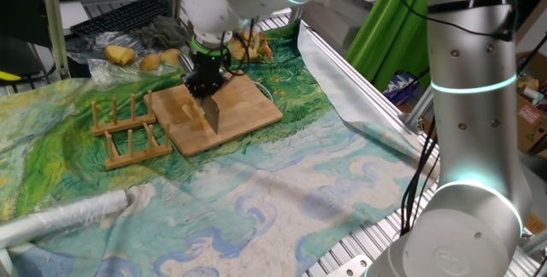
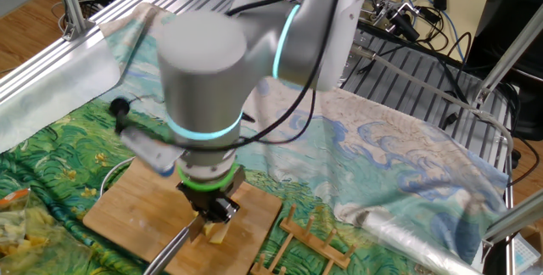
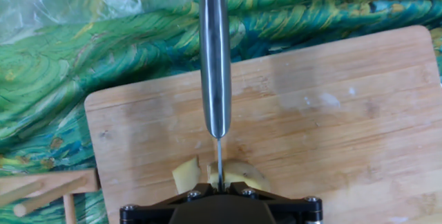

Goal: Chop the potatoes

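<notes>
Your gripper [image 1: 205, 83] is clamped on a knife [image 3: 215, 58]. The handle runs straight out along the hand view, and the thin blade edge drops down the centre of that view. In one fixed view the blade [image 1: 211, 114] hangs below the gripper with its lower edge at the board [image 1: 248, 106].

In the hand view, the blade sits in the potatoes [image 3: 238, 174], with one pale-yellow piece to the left of the edge and a larger piece to the right. Both pieces are partly hidden by the gripper body at the bottom of the view. In one fixed view, the potatoes [image 1: 193, 113] lie on the board just beside the blade. In the other fixed view, a pale piece [image 2: 217, 231] shows directly below the gripper [image 2: 214, 209], near the board's edge [image 2: 127, 216].

The board rests on a green-and-blue patterned cloth [image 1: 282, 191]. A wooden rack [image 1: 128, 127] stands on the cloth just beside the board. More yellow lumps [image 1: 120, 55] lie in clear plastic behind the rack. A roll of clear wrap [image 1: 64, 217] lies at the near edge of the cloth, well apart from the board.
</notes>
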Controlling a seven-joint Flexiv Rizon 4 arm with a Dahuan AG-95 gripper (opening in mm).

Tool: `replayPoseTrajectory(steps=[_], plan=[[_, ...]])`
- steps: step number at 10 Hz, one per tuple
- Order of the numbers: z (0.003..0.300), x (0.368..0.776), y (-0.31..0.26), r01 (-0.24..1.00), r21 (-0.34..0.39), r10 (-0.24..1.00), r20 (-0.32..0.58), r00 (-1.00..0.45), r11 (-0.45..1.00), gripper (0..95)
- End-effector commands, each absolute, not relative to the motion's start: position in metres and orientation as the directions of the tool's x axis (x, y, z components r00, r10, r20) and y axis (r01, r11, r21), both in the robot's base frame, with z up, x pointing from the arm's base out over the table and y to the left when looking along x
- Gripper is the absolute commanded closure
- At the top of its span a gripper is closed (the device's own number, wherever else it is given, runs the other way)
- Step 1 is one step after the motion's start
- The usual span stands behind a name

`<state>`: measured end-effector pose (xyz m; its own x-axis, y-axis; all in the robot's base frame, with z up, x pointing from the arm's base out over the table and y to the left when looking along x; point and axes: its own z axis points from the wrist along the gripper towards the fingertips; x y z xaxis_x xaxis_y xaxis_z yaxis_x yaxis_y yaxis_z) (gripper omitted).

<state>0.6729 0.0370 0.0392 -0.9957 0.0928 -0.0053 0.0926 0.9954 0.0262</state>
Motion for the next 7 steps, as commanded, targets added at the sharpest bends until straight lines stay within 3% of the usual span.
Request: replayPoseTrajectory(steps=[1,7], plan=[[0.0657,0.6634,0.0314,0.102,0.024,0.102,0.006,-0.995,0.994,95.0],[0.0717,0.6620,0.0295,0.099,0.015,0.099,-0.004,-0.995,0.995,95.0]])
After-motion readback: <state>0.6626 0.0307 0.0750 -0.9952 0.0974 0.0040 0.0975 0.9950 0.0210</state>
